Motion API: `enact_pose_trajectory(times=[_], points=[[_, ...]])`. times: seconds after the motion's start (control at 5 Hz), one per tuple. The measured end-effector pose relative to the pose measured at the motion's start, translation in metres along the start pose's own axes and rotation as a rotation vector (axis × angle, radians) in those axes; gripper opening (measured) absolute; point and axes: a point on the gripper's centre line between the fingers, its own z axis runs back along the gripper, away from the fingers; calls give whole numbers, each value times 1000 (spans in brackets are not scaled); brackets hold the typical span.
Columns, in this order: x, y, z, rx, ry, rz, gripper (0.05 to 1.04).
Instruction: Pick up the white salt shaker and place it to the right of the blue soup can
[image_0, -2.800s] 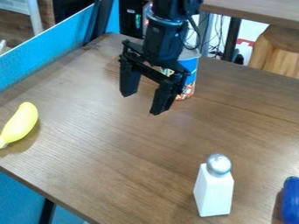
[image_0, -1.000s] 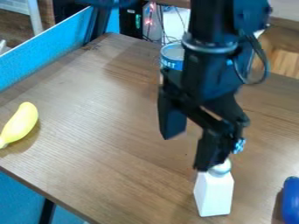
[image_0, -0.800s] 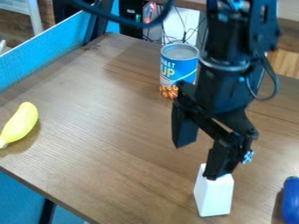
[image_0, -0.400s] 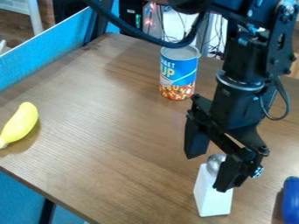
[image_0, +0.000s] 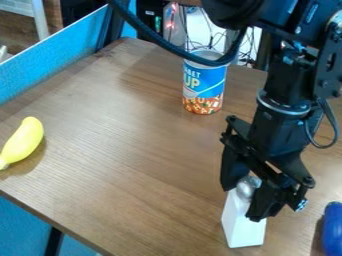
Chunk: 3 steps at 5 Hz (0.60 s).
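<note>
My gripper (image_0: 250, 198) is low over the front right of the table, its fingers apart on either side of a silver cap (image_0: 248, 186). That cap tops a white, tapered shaker (image_0: 243, 224) standing upright on the wood. One finger lies to the cap's upper left, and the other covers the shaker's upper right side. Whether either finger touches the shaker I cannot tell.
A blue soup can (image_0: 204, 82) stands behind the gripper, left of the arm. The yellow banana (image_0: 23, 141) lies at the table's left edge, and a blue object (image_0: 332, 229) at the right edge. A blue partition (image_0: 50, 67) borders the back left.
From beside the can, the gripper has come forward and right to the shaker. Over the latest frames it shifted slightly right and its fingers drew somewhat closer together. The shaker stayed in place.
</note>
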Motion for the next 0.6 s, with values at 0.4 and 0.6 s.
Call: enact_pose_trajectory(times=[0.4, 0.6], points=[[-3, 2, 2, -12, 7, 16, 572], [-13, 21, 16, -28, 2, 63, 571]])
